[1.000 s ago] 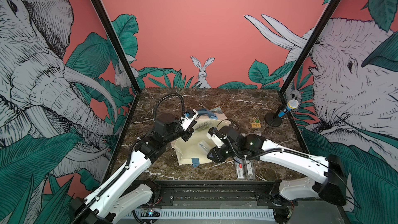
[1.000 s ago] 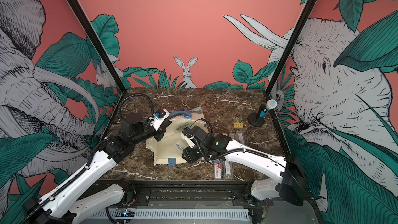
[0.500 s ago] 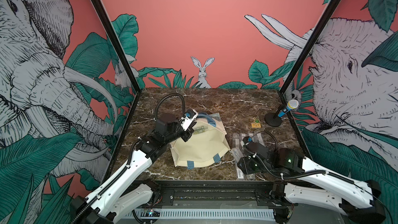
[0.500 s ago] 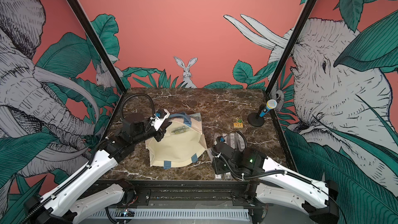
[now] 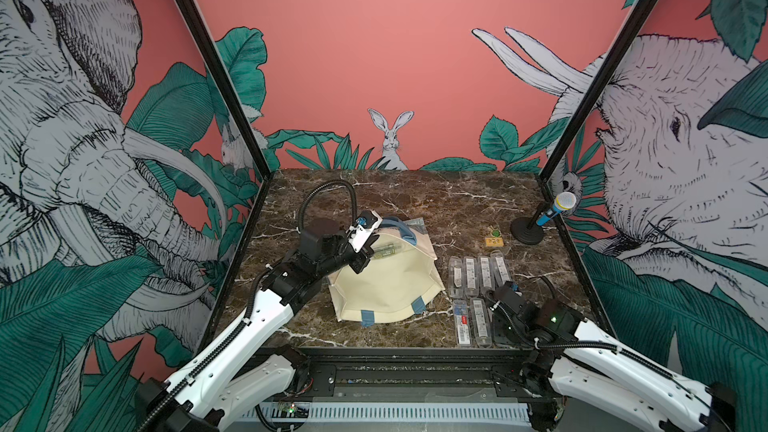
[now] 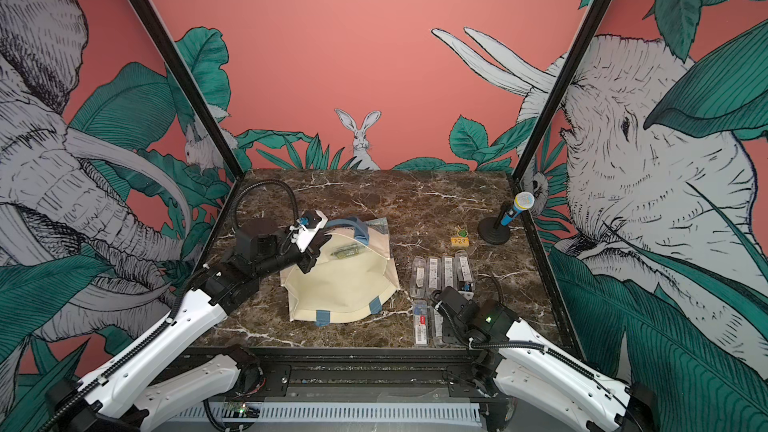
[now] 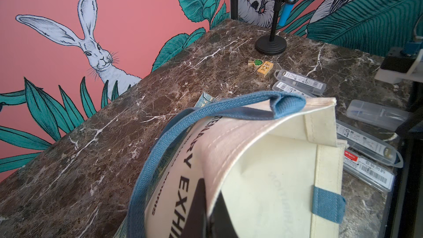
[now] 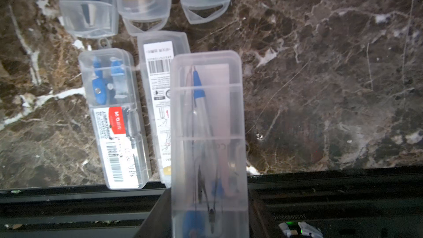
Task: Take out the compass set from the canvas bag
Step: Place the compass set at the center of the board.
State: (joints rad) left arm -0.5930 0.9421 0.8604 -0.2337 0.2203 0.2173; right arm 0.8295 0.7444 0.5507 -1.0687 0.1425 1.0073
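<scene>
Compass set (image 8: 208,122), in a clear case, is clamped in the right gripper's (image 8: 208,216) jaws at lower centre of the right wrist view, just beside similar cases (image 8: 114,120) on the marble table (image 8: 332,76). Left gripper (image 5: 360,263), jaws closed on the canvas bag's (image 5: 386,284) (image 6: 340,284) rim, holds it at mid-frame in both top views.
</scene>
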